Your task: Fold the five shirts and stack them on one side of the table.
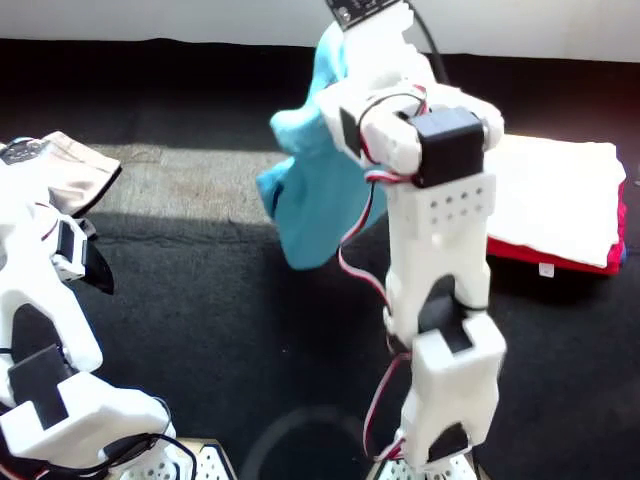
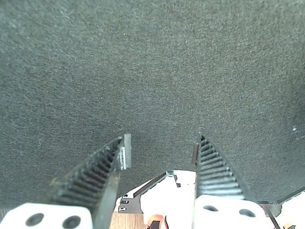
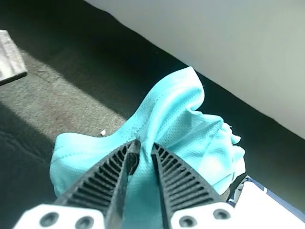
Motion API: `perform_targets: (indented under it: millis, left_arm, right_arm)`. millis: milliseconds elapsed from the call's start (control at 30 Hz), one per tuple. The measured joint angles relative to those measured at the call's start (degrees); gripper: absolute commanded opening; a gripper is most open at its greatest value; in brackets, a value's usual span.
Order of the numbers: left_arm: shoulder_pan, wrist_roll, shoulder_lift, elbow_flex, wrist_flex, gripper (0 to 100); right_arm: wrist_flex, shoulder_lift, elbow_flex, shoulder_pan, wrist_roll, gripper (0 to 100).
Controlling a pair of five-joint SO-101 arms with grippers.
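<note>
The turquoise shirt [image 1: 318,200] is held bunched in the air above the tabletop [image 1: 220,300]. It is pinched at one fold by the right arm's fingers [image 3: 176,176], which are closed on the fabric. The left arm's fingers [image 2: 97,174] are spread apart with nothing between them, above bare dark tabletop. At the right side of the tabletop a folded white shirt [image 1: 560,190] is stacked on a red shirt [image 1: 565,262]. A beige shirt [image 1: 75,165] lies loosely at the far left, near the left arm.

Several risks can be judged from here. Only a narrow pinch of thin mesh is gripped, so the shirt could be lost during a quick swing. Because it hangs crumpled, it would likely be laid down in a heap, with sleeves and hem buried, unless it is first spread flat. If it is carried low toward the stack, the white shirt could be brushed and its folds disturbed. No second hold is available while the left arm's fingers are kept well apart from the fabric.
</note>
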Motion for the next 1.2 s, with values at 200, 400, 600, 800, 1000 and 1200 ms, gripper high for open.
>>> perform_targets:
  millis: [200,400,600,800,1000,1200]
  left_arm:
    - [0.0,0.0,0.0,0.0,0.0,22]
    - [0.0,0.0,0.0,0.0,0.0,22]
    - [0.0,0.0,0.0,0.0,0.0,22]
    - [0.0,0.0,0.0,0.0,0.0,22]
    - [0.0,0.0,0.0,0.0,0.0,22]
    - [0.0,0.0,0.0,0.0,0.0,22]
  right_arm:
    - [-0.1,-21.6,36.1,-3.2,-4.8,0.6]
    - [-13.7,-30.1,75.8,-0.5,-5.2,0.9]
    - [-27.9,-31.1,103.5,0.5,-5.2,1.0]
    - [-24.4,-32.1,109.4,1.6,-3.6,10.1]
    - [-13.7,-32.4,107.3,1.8,-3.2,12.1]
    - [-2.3,-36.3,93.5,1.8,-3.2,12.3]
